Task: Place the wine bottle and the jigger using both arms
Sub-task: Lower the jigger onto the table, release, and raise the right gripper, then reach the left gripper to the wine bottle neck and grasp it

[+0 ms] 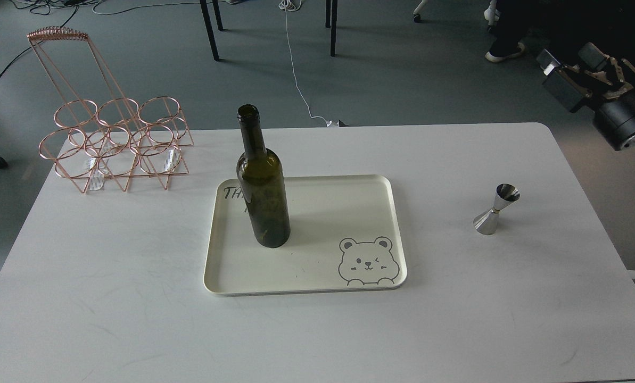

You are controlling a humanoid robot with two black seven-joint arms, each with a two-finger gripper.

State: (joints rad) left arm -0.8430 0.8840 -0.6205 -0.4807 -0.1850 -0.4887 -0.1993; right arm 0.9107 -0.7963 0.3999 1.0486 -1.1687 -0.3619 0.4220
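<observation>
Dark olive-green wine bottle (262, 197) on a cream tray (306, 284) printed with a grey bear face; shiny steel jigger (496, 209) right of the tray; rose-gold wire rack (112, 143) behind-left; white table (136, 319).

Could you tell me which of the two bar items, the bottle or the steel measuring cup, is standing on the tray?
The wine bottle; it stands upright on the cream tray, while the jigger stands on the bare table to its right.

White table (136, 298), tray (306, 282), jigger (495, 210), rack (116, 143)
</observation>
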